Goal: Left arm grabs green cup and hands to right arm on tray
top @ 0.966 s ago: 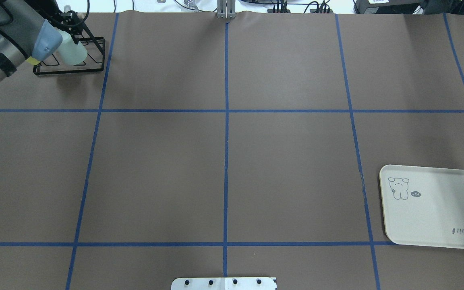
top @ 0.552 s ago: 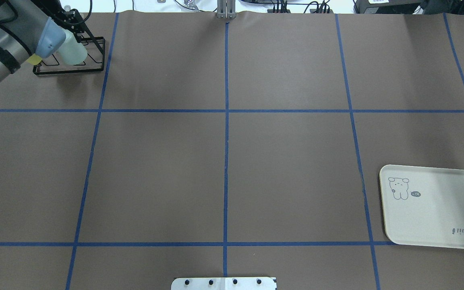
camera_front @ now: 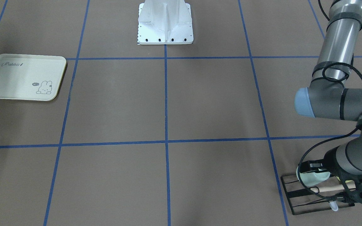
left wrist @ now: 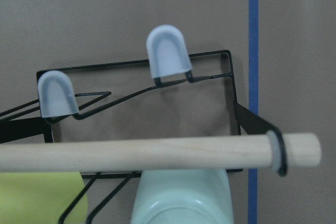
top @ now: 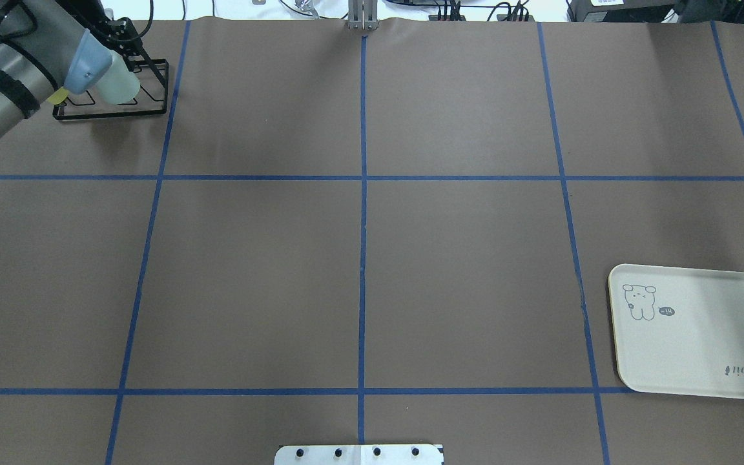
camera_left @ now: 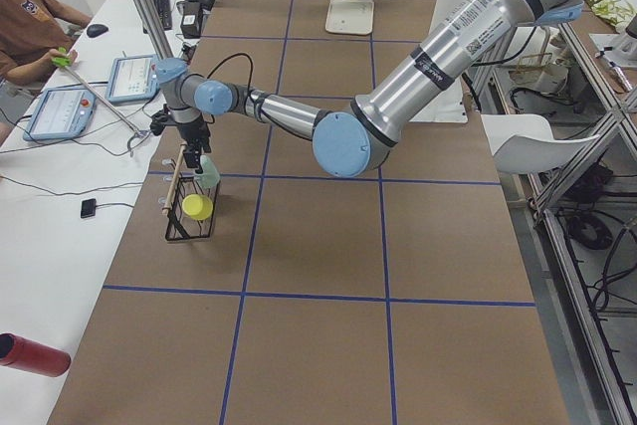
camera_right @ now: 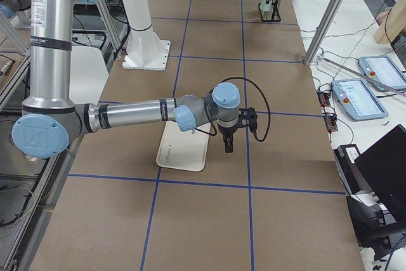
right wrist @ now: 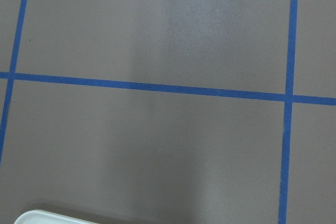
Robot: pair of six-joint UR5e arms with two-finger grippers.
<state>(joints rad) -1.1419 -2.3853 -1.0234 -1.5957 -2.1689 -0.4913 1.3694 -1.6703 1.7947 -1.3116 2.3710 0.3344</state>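
Across the middle, a wooden dowel, ringed near its right end by a black wire loop. Above the dowel, a black wire rack with two pale blue capped prongs. Below the dowel, the green cup, cut off by the frame edge. Beside it to the left, a yellow-green cup. Crossing behind the dowel's right end, a blue tape line.

We're looking at a brown table crossed by a blue tape grid. The tray is showing up cream, with a dark line-drawn rabbit and cursive lettering. We're also spotting a pale mint green cup, a yellow-green cup, a black wire rack with pale blue-grey tips, and a tan wooden dowel. The left arm is looking silver-grey with pale blue joint caps.
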